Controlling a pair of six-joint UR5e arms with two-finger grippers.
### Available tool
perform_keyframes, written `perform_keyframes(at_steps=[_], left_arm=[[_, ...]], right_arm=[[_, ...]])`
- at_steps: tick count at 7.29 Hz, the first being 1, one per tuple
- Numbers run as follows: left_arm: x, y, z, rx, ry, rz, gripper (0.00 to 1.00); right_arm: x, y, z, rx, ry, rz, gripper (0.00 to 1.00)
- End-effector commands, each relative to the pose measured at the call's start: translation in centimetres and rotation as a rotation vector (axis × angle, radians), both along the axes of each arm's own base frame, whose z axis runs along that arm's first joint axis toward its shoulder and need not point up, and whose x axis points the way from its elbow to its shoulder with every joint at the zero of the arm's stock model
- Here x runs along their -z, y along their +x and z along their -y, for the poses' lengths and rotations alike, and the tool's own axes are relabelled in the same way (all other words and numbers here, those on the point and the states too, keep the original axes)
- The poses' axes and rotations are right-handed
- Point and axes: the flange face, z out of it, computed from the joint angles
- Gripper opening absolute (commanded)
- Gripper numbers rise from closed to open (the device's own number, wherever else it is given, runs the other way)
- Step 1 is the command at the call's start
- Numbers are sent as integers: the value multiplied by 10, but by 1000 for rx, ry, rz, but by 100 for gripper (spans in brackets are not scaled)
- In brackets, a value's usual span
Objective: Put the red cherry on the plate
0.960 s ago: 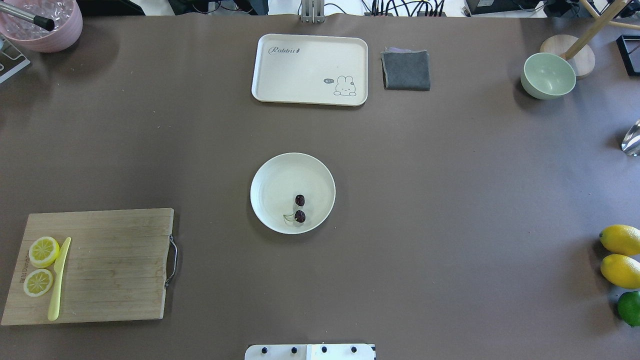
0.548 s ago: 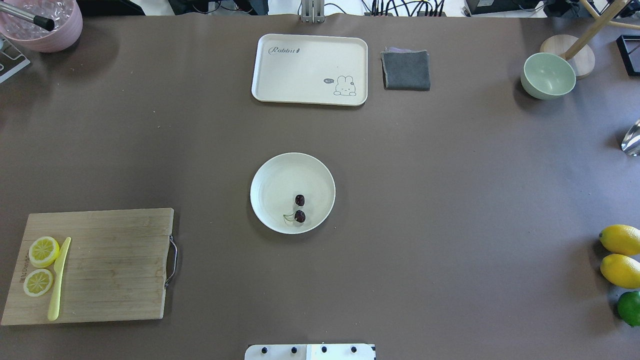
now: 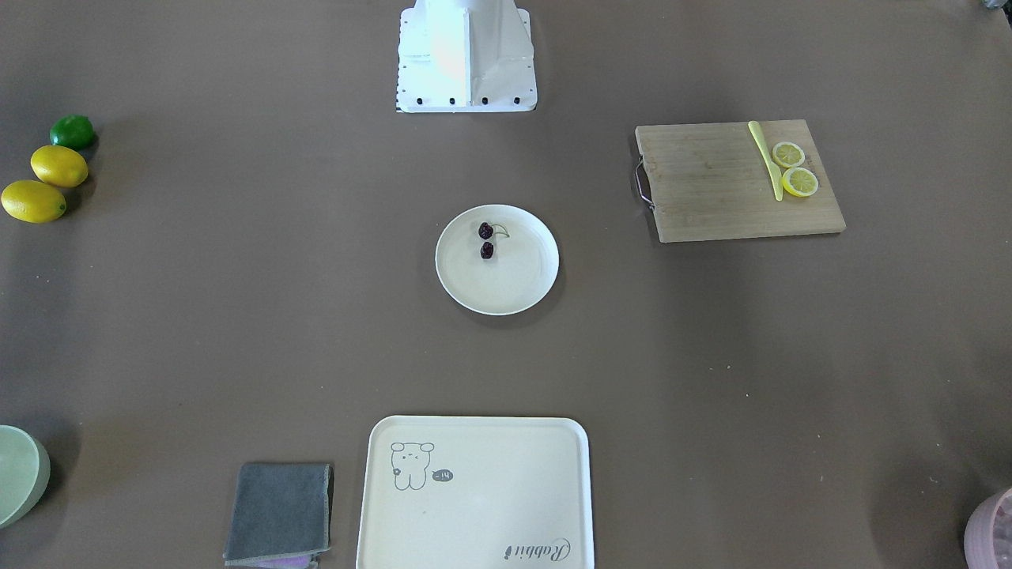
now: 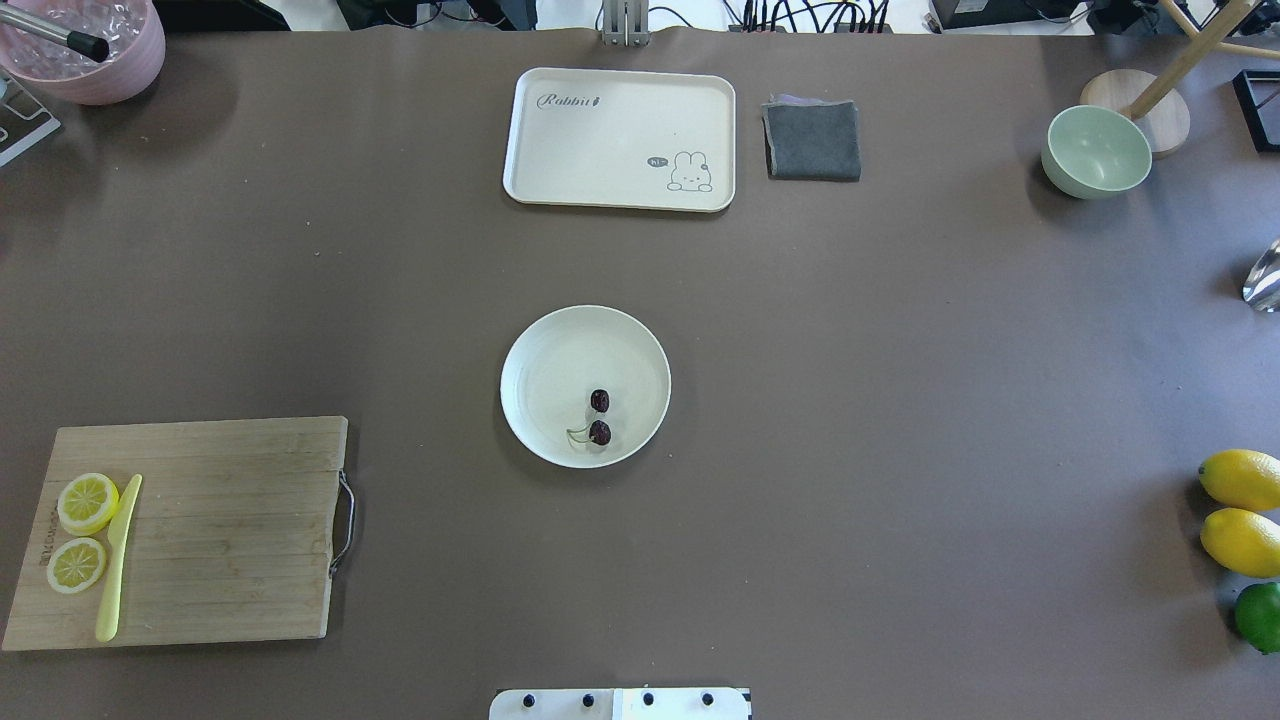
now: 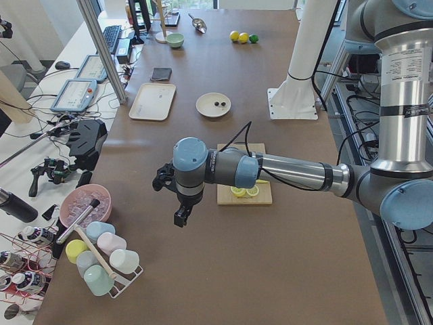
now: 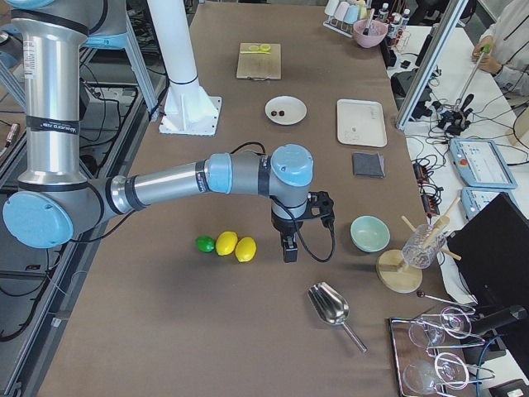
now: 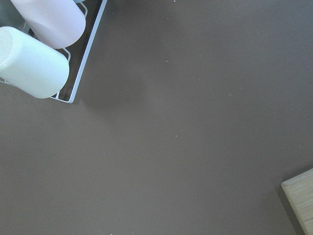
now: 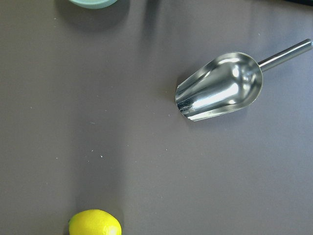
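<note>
- Cream-white plate [image 3: 498, 284] in the front-facing view already carries the red cherry [image 3: 486, 240].
- Overhead, the pair sits well inside the rim.
- Side views: left gripper [image 5: 177, 203] and right gripper [image 6: 289, 240] hang well apart from it, and whether they are open or closed I cannot tell.

Glossy metal scoop [image 8: 220, 85]; matt wooden cutting board [image 4: 190, 530].

Opposed steep views sharing plate [image 4: 585, 386]
</note>
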Motion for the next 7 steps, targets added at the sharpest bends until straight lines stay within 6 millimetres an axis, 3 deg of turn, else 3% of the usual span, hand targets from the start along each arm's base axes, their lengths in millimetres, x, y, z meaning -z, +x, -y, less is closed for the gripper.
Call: perform_keyframes(at_steps=[1, 7], left_arm=[[4, 0, -1, 17, -13, -27, 98], [14, 1, 1, 12, 12, -28, 98]], right_arm=[[-4, -1, 0, 2, -9, 1, 100], [-9, -3, -4, 5, -19, 5, 100]])
